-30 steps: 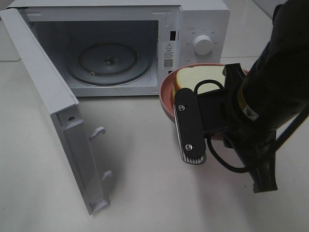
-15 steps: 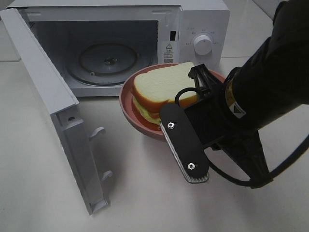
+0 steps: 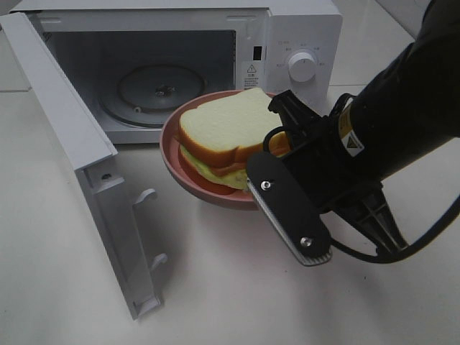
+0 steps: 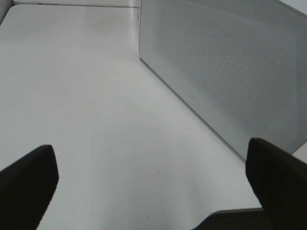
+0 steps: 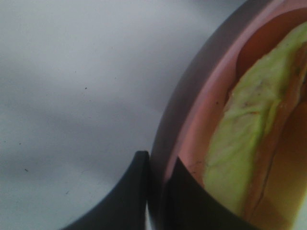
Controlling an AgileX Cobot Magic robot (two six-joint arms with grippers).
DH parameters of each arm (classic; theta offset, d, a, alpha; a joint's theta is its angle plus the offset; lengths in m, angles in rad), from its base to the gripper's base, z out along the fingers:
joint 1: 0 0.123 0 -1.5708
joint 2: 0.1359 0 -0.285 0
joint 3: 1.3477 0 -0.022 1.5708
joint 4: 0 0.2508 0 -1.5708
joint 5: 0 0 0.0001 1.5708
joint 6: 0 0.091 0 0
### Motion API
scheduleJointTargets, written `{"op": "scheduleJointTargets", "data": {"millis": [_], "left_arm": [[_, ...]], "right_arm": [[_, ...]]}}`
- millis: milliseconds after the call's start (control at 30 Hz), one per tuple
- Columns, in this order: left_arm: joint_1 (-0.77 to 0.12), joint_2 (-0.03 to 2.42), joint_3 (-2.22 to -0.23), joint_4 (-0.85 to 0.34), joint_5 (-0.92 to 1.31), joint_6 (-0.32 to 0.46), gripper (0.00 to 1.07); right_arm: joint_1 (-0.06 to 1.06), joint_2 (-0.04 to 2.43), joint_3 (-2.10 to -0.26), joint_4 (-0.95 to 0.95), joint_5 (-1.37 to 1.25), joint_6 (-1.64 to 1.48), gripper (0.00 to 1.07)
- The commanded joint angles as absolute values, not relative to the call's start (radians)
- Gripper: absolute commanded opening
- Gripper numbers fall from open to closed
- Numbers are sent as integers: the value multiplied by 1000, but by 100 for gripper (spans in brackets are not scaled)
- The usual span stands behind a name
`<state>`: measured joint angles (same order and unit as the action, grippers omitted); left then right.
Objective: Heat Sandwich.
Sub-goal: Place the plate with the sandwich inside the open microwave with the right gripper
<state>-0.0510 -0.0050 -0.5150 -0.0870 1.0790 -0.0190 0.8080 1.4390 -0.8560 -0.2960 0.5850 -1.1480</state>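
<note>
Loading: right tool (image 5: 158, 165), clamped on the plate (image 3: 172, 154) rim, holds the sandwich (image 3: 226, 129) before the open microwave (image 3: 302, 29); left tool (image 4: 152, 184) apart. Next, ease it toward eleven o'clock onto the turntable (image 3: 162, 90).

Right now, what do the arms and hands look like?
Right arm: glossy black casing, small yellow warning label, looping black cable. A flat black bar with two silver screws, ribbed end. Right hand and left hand: dark, blunt fingers.
</note>
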Motion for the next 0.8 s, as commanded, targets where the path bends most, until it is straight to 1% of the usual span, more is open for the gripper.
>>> {"op": "scheduleJointTargets", "data": {"millis": [33, 133, 233, 500, 800], "left_arm": [[-49, -28, -515, -91, 1073, -17, 100], [-49, -28, -515, -91, 1073, -17, 100], [-49, -28, -515, -91, 1073, -17, 100], [-49, -28, -515, -91, 1073, -17, 100], [-49, -28, -515, -91, 1073, -17, 100]], "right_arm": [[767, 1434, -854, -208, 562, -1310, 0], [711, 1434, -854, -53, 537, -1514, 0], [680, 1434, -854, -14, 513, -1592, 0], [660, 1470, -856, -15, 511, -1630, 0], [660, 1491, -856, -16, 428, -1678, 0]]}}
